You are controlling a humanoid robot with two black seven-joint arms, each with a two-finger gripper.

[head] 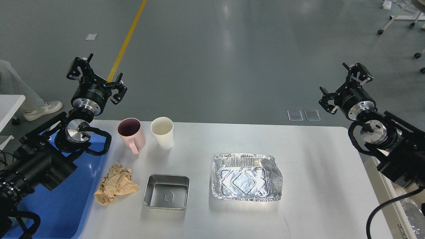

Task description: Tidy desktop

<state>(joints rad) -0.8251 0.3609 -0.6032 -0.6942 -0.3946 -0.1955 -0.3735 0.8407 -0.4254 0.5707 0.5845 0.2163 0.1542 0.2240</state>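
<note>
Both arms parked high and wide, off the surface (315,172) edges. Looks like a start or between-picks pose: nothing held, clear view of everything on the surface.

Left gripper (96,77): jaws spread open, empty, hanging over the floor past the far-left corner. Right gripper (343,86): jaws also apart, empty, past the far-right corner.

The surface fills the lower half of the view. Taking its centre as the dial:
- pink mug (131,133) at 10 o'clock, upright, handle toward me
- white cup (162,131) just beside the mug on its right, upright, not touching as far as I can tell
- crumpled brown paper (116,182) at 9 o'clock, near the left edge
- steel tin (166,192) at 7–8 o'clock, open side up, empty
- foil tray (246,177) near centre, open side up, right rim dented

Blue tray (66,205) sits alongside the left edge, under the left arm. Probably the drop spot for the keepers, hence everything but the foil tray clusters on that side. That's a guess.

Relative to jaws: all items lie below and nearer me than both grippers. Mug and cup sit closest to the left one, at about its 5 o'clock. Foil tray is the nearest thing to the right one, at its 8 o'clock, still well apart. Far-right strip of the surface is bare.

Judgement: no grasp started; left arm has the short reach to most items.
</note>
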